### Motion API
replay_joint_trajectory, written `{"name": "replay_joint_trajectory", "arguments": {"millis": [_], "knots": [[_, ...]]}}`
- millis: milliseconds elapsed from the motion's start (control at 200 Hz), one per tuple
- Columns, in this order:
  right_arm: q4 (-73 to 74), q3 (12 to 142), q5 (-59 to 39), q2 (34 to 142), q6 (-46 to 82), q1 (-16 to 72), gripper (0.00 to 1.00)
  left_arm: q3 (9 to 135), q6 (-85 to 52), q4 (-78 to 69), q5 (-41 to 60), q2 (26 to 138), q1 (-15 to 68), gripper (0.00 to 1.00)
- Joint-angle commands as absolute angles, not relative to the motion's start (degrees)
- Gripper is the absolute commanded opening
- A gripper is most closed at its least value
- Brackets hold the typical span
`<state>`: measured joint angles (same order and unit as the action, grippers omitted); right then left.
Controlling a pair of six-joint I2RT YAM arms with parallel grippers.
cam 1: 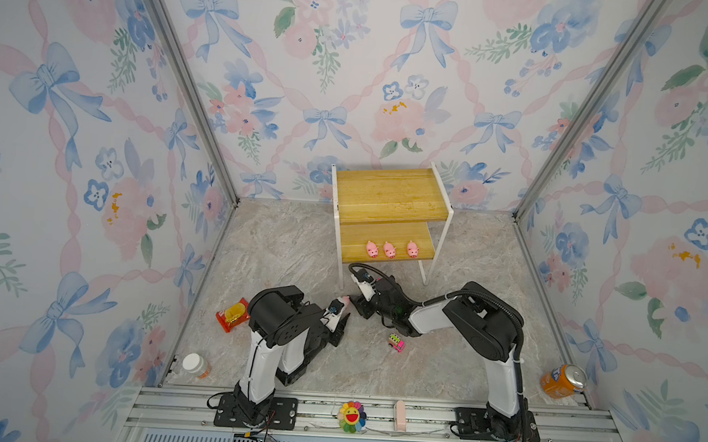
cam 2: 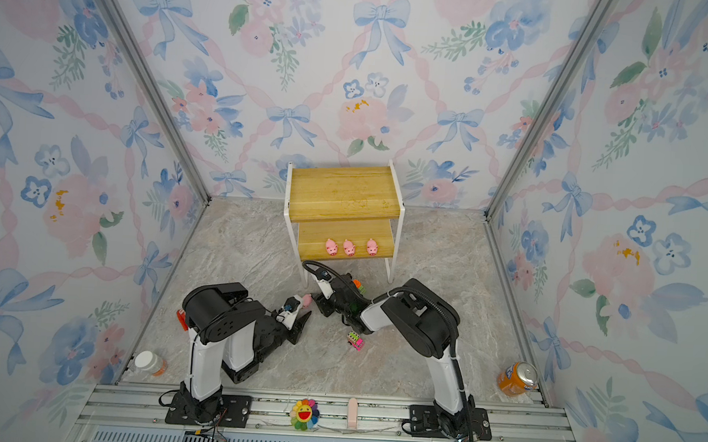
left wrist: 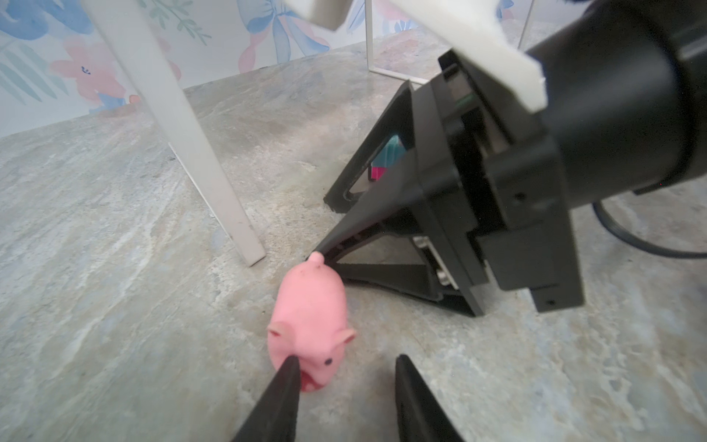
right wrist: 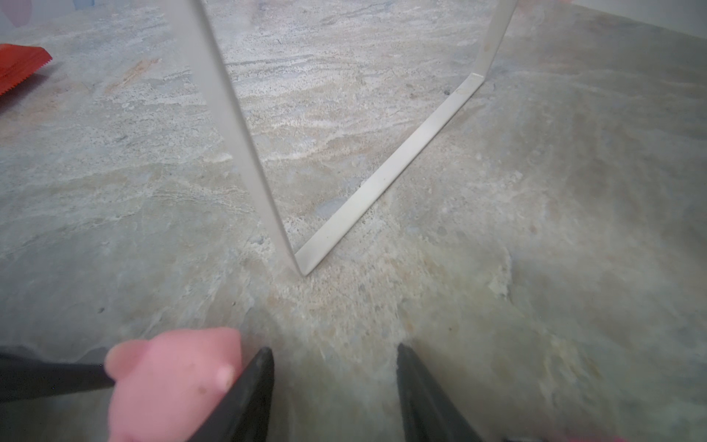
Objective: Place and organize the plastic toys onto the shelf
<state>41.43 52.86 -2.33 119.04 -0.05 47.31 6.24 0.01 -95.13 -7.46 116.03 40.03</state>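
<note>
The shelf (cam 1: pixel 387 190) stands at the back, with three pink pigs (cam 1: pixel 389 249) in a row on its lower board. Another pink pig (left wrist: pixel 310 321) lies on the floor by the shelf's front left leg (left wrist: pixel 214 183), between the two grippers. My left gripper (left wrist: pixel 344 367) is open, and one fingertip (left wrist: pixel 290 367) touches the pig's snout. My right gripper (right wrist: pixel 334 352) is open with nothing between its fingers; the pig (right wrist: pixel 172 382) lies just outside one finger. A pink truck with a striped top (cam 1: pixel 396 342) sits on the floor nearer the front. A green truck with an orange top (cam 2: pixel 357 286) peeks out behind the right wrist.
A red snack packet (cam 1: pixel 233 314) lies left of the left arm. A white-lidded bottle (cam 1: pixel 195 364) stands front left and an orange can (cam 1: pixel 563 380) front right. A rainbow flower (cam 1: pixel 351 416) sits on the front rail. Patterned walls enclose three sides.
</note>
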Motion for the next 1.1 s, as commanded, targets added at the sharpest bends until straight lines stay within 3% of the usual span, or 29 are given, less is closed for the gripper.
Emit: {"name": "replay_joint_trajectory", "arguments": {"millis": [0, 450, 470, 500, 580, 1095], "knots": [[31.90, 51.28, -2.68, 120.15, 0.62, 48.08, 0.54, 4.96, 3.09, -98.68, -6.21, 119.39, 41.13, 0.45], [31.03, 50.67, -2.27, 119.62, 0.09, 48.66, 0.55, 5.79, 1.56, -98.62, -13.19, 118.55, 41.14, 0.56], [31.12, 50.63, -2.26, 119.62, 0.07, 48.62, 0.55, 6.03, 1.61, -98.70, -13.46, 118.56, 41.13, 0.59], [31.13, 50.64, -2.26, 119.62, 0.09, 48.63, 0.55, 6.20, 1.58, -98.70, -14.03, 118.64, 41.13, 0.70], [31.16, 50.68, -2.22, 119.79, 0.09, 48.63, 0.55, 6.45, 1.75, -98.70, -14.62, 118.64, 41.10, 0.77], [31.40, 50.98, -2.38, 120.25, 0.09, 48.65, 0.55, 8.01, 3.24, -98.70, -12.67, 119.11, 40.41, 0.77]]}}
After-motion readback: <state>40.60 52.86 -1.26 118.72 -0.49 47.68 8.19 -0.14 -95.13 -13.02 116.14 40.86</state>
